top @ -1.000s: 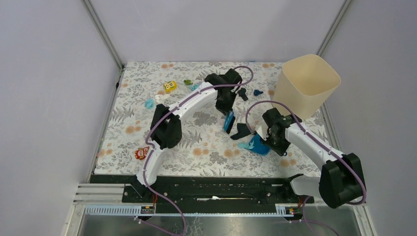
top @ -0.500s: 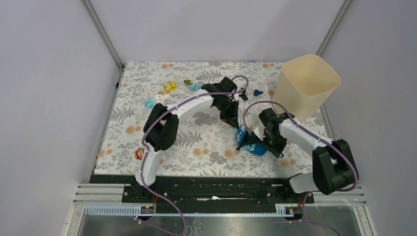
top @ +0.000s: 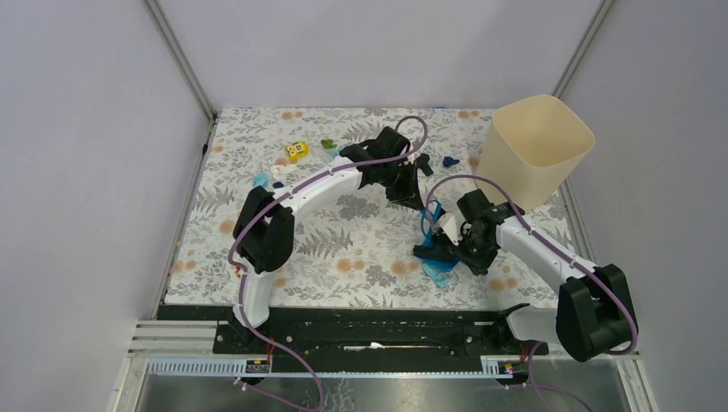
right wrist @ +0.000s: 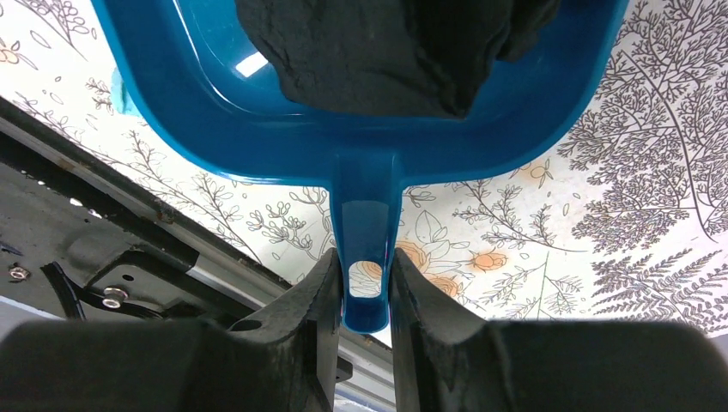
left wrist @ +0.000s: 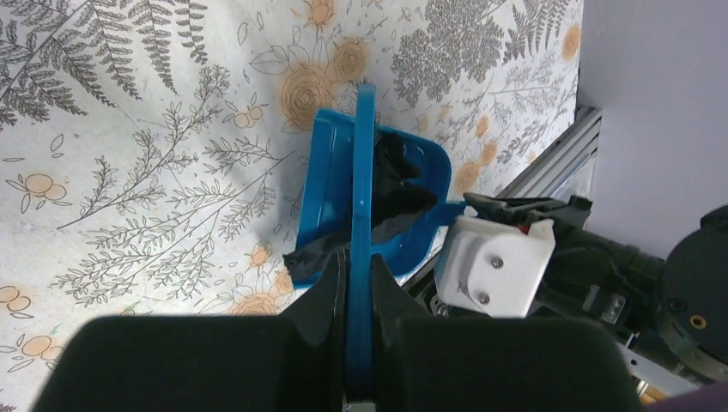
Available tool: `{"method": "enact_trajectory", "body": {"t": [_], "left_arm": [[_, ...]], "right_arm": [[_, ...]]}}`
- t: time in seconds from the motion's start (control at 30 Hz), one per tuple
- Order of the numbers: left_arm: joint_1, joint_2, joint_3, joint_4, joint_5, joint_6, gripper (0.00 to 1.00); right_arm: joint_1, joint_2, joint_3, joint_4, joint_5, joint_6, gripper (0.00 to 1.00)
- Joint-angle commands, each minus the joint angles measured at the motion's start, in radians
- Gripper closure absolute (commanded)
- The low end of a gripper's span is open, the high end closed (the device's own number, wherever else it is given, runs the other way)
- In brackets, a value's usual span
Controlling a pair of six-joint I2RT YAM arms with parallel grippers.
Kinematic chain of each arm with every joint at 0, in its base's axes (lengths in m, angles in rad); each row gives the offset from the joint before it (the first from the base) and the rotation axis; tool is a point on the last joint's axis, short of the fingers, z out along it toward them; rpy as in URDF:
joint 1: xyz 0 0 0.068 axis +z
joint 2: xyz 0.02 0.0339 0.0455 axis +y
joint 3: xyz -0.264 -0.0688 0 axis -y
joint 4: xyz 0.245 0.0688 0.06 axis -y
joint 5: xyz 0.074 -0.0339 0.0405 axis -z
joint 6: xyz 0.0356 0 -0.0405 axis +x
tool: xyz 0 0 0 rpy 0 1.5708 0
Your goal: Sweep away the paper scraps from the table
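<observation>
My left gripper (left wrist: 359, 266) is shut on a thin blue brush (left wrist: 360, 197), seen edge-on, whose far end reaches over the blue dustpan (left wrist: 322, 172). Black paper scraps (left wrist: 395, 189) lie in the pan, one hanging over its lip. My right gripper (right wrist: 365, 283) is shut on the dustpan's handle (right wrist: 365, 223), with the black scraps (right wrist: 386, 51) heaped in the pan (right wrist: 215, 112). From above, the brush (top: 429, 215) meets the dustpan (top: 442, 270) right of the table's middle. Loose paper scraps lie at the back: light blue (top: 260, 180), green (top: 328, 143), navy (top: 450, 160).
A beige bin (top: 536, 146) stands tilted at the back right corner of the table (top: 360, 249). A yellow cube (top: 297, 151) sits at the back left among the scraps. The black rail (right wrist: 129, 249) of the table's near edge runs just in front of the dustpan.
The left arm swept the brush forward and right to the dustpan, pushing the black scrap into it. The right arm shifted the dustpan slightly left toward the brush.
</observation>
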Motion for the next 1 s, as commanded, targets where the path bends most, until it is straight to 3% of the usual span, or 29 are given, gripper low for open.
{"method": "enact_trajectory", "body": {"t": [0.0,0.43,0.97], "left_arm": [[0.006,-0.037,-0.017,0.085,-0.034,-0.042,1.00],[0.011,-0.275,-0.023,-0.112,-0.383,0.087,1.00],[-0.045,-0.330,-0.165,-0.246,-0.476,0.126,1.00]], "right_arm": [[0.006,-0.050,-0.019,0.003,-0.046,-0.019,1.00],[0.005,-0.140,-0.016,-0.041,-0.001,-0.053,1.00],[0.006,-0.330,-0.033,-0.218,0.131,-0.114,1.00]]}}
